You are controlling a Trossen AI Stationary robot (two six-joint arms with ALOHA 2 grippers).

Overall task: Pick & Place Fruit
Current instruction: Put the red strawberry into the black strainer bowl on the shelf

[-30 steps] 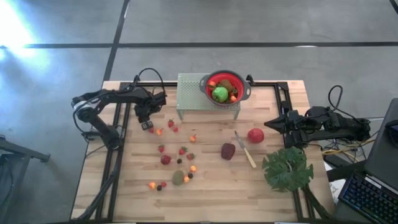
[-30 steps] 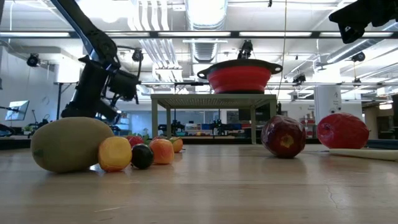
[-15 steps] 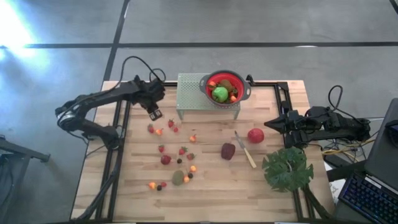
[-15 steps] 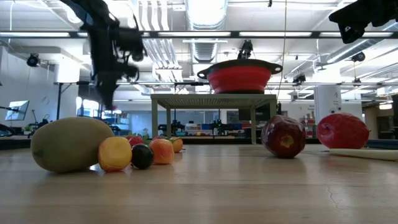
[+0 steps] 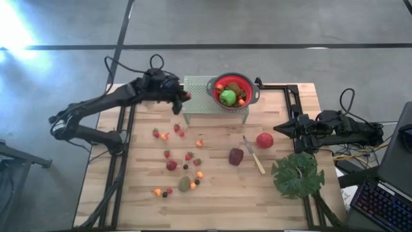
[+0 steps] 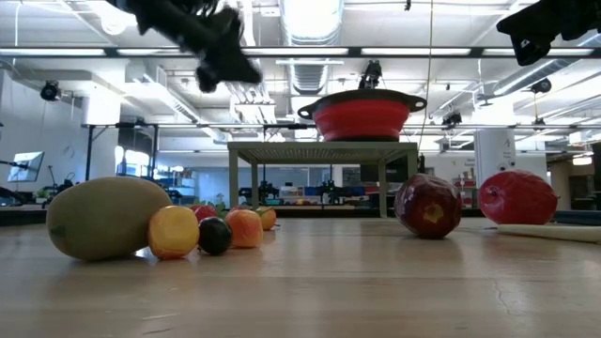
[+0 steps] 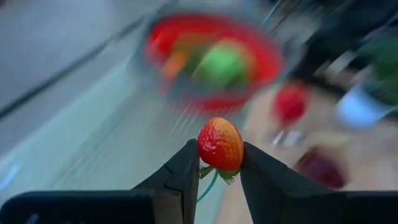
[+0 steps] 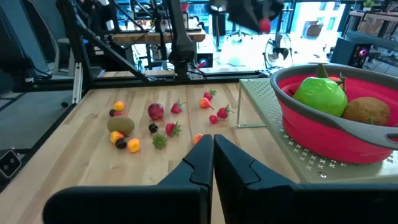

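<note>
Two dark jointed arms, left arm (image 5: 96, 106) at frame left, right arm (image 5: 335, 129) at frame right, each trailing looped black cables; flat black claw fingers (image 7: 180, 180).

The table (image 5: 283, 187) is showing pale wood planks with a matt, grainy finish. On it, the stand (image 5: 199, 96) is looking like pale green perforated metal, and the red bowl (image 5: 248, 87) sitting on that stand is appearing as soft matt plastic with a dark rim. The strawberry (image 7: 220, 144) between the fingers (image 7: 186, 177) of the left gripper (image 7: 217, 168) is gleaming, smooth and slightly dimpled; those fingers are looking like matt black plastic. Inside the bowl, the green apple (image 8: 320, 93) is shining smoothly.
</note>
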